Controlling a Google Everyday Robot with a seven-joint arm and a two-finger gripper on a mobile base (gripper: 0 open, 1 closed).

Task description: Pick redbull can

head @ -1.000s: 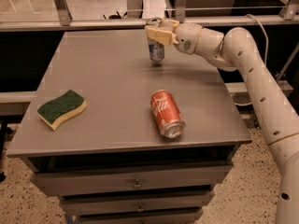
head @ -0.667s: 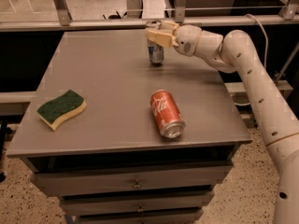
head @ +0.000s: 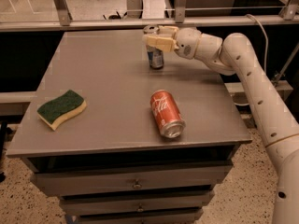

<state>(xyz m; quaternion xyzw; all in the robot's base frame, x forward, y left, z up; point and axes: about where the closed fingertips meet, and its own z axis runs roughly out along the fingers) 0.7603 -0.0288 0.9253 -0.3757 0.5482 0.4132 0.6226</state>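
My gripper [head: 160,37] reaches in from the right, level with the upper part of the redbull can [head: 155,59]. The jaws sit at the can's top, one on its near side and one behind, but I cannot tell whether they press on it. The can stands upright on the grey counter [head: 107,69], just beyond the cola can [head: 167,113], which lies on its side. A green and yellow sponge [head: 61,108] lies well to the left of the cola can.

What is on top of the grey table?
On the table: a green-and-yellow sponge, a red cola can lying on its side, and the upright redbull can. The gripper reaches around that can's upper part, covering its side there.
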